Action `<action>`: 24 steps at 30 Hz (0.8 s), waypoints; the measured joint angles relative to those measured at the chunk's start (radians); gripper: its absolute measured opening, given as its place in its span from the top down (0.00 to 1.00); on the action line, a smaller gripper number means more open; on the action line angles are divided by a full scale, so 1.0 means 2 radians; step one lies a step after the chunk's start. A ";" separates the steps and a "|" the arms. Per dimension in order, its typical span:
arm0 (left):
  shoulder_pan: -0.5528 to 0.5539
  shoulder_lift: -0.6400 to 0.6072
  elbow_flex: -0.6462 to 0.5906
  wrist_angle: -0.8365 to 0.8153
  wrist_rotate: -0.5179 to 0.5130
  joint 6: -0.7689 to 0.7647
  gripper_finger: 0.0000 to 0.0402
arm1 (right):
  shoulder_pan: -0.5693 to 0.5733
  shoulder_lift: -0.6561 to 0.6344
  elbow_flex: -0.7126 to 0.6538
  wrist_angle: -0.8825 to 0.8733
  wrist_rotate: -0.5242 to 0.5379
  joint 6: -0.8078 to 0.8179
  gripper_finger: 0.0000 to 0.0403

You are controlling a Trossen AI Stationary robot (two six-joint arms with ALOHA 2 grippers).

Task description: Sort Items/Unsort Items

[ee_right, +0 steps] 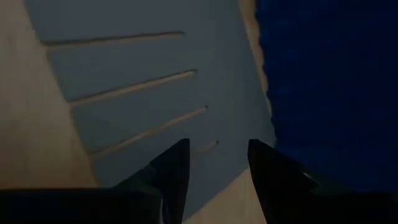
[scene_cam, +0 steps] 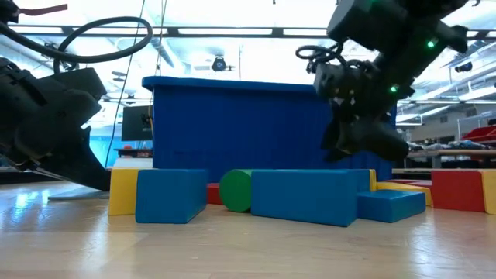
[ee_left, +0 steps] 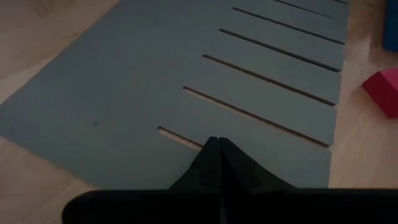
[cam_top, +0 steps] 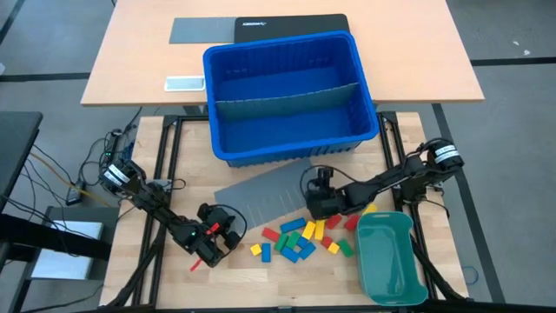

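Observation:
Red, yellow, green and blue items (cam_top: 298, 239) lie scattered on the wooden table between the grey slotted sheet (cam_top: 261, 196) and the teal tray (cam_top: 391, 256). The low view shows them resting flat, among them a blue block (scene_cam: 306, 195) and a green round one (scene_cam: 235, 190). My left gripper (cam_top: 228, 224) is shut, its tips (ee_left: 217, 155) at the sheet's near slotted edge. My right gripper (cam_top: 321, 181) hangs open above the sheet's right end, near the blue bin (cam_top: 291, 96). Nothing is between its fingers (ee_right: 217, 168). My left gripper's shut tips stand at the grey sheet's near edge (ee_left: 186, 140), beside the shortest slot, slanting down from the table's near left. I cannot tell whether they touch the sheet.
The big blue bin with a grey divider inside (cam_top: 287, 97) stands at the far side, half on a second table. A dark flat device (cam_top: 291, 28) and a small white one (cam_top: 184, 83) lie on that table. Cables (cam_top: 95, 174) trail at the left.

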 joint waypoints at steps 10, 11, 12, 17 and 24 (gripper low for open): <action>0.000 0.000 0.000 -0.001 0.001 0.000 1.00 | -0.057 -0.002 0.004 -0.149 -0.095 0.179 0.69; 0.000 0.000 0.000 -0.001 0.001 0.000 1.00 | -0.062 -0.002 0.000 -0.154 -0.099 0.184 0.73; 0.000 0.000 0.000 -0.001 0.001 0.000 1.00 | -0.069 -0.002 -0.005 -0.152 -0.106 0.189 0.77; 0.000 0.000 0.000 0.000 0.001 0.000 1.00 | -0.099 -0.002 -0.035 -0.106 -0.180 0.172 0.97; 0.000 0.000 0.000 0.001 -0.001 0.000 1.00 | -0.104 -0.004 -0.041 -0.051 -0.244 0.120 0.97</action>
